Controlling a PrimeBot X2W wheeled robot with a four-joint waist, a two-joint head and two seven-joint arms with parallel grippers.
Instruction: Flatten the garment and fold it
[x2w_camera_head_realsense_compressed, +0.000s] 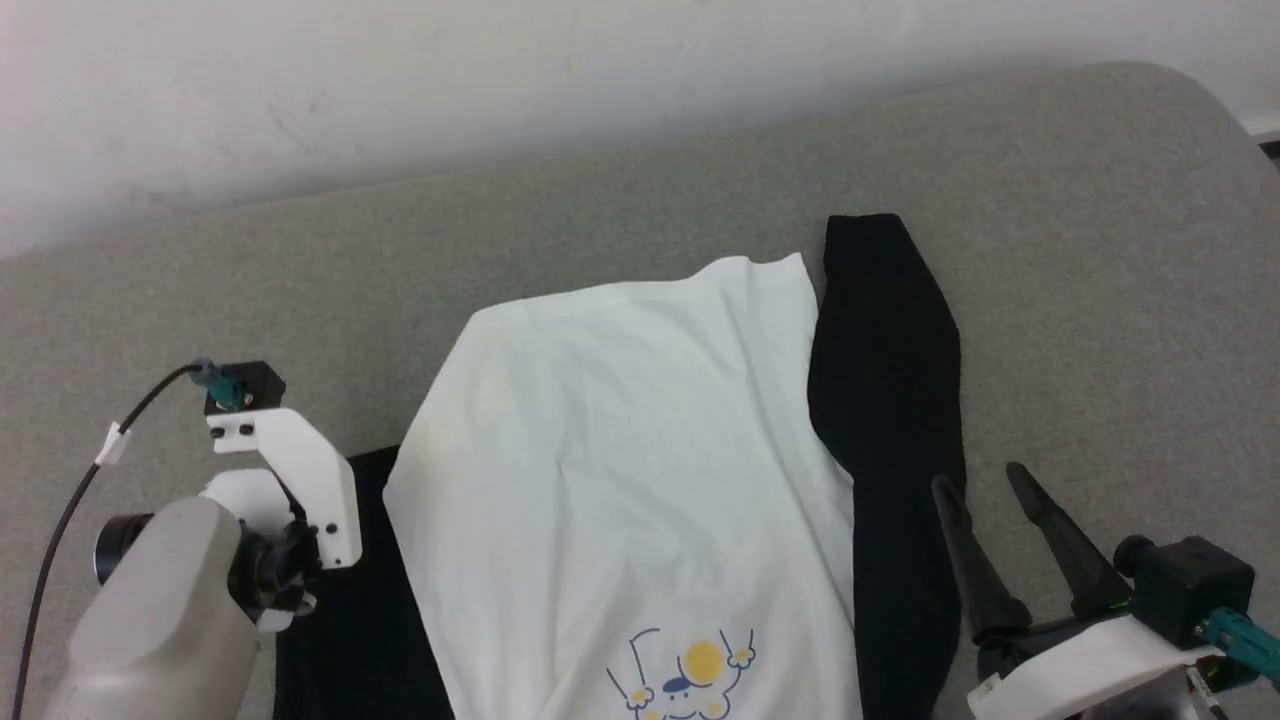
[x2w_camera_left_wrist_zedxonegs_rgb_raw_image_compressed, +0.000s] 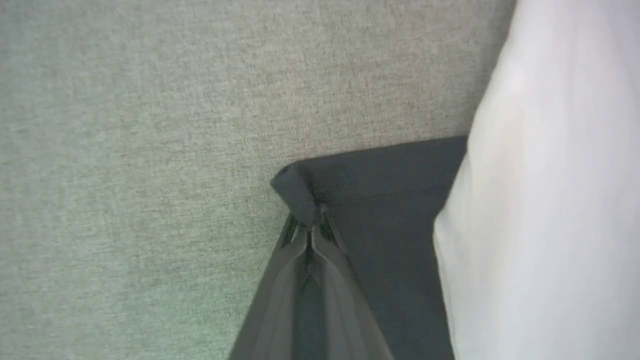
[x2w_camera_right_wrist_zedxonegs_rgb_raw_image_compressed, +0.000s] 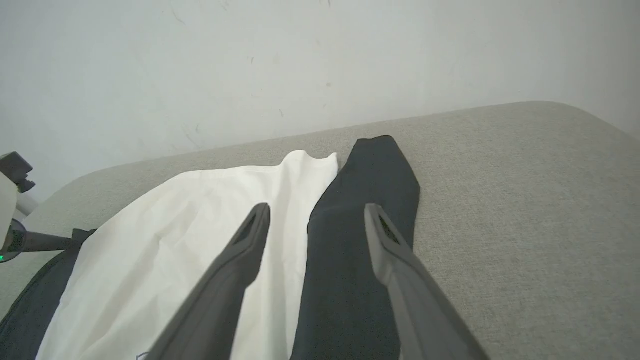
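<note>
Downward, the garment (x2w_camera_head_realsense_compressed: 620, 450) runs off-frame, its sleeve corner (x2w_camera_left_wrist_zedxonegs_rgb_raw_image_compressed: 296, 192) pinched in the left fingers (x2w_camera_left_wrist_zedxonegs_rgb_raw_image_compressed: 280, 290); right fingers (x2w_camera_right_wrist_zedxonegs_rgb_raw_image_compressed: 225, 285) spread wide.

The shirt (x2w_camera_head_realsense_compressed: 620, 450) lies on the padded surface (x2w_camera_head_realsense_compressed: 1100, 250), wall (x2w_camera_head_realsense_compressed: 500, 80) behind it. Left gripper (x2w_camera_left_wrist_zedxonegs_rgb_raw_image_compressed: 307, 227) pinches the shirt's left sleeve corner; right gripper (x2w_camera_head_realsense_compressed: 978, 478) sits over its right sleeve.

I see bare grey counter (x2w_camera_head_realsense_compressed: 1100, 250) to the right of the garment (x2w_camera_head_realsense_compressed: 620, 450), along its far side and off to its left. The wall (x2w_camera_head_realsense_compressed: 400, 80) closes off the back. My left pincer (x2w_camera_left_wrist_zedxonegs_rgb_raw_image_compressed: 311, 226), clamped on a black sleeve corner, and its cable (x2w_camera_head_realsense_compressed: 60, 520) crowd the near left. My right pincer (x2w_camera_head_realsense_compressed: 978, 478) hangs spread above the right sleeve.
</note>
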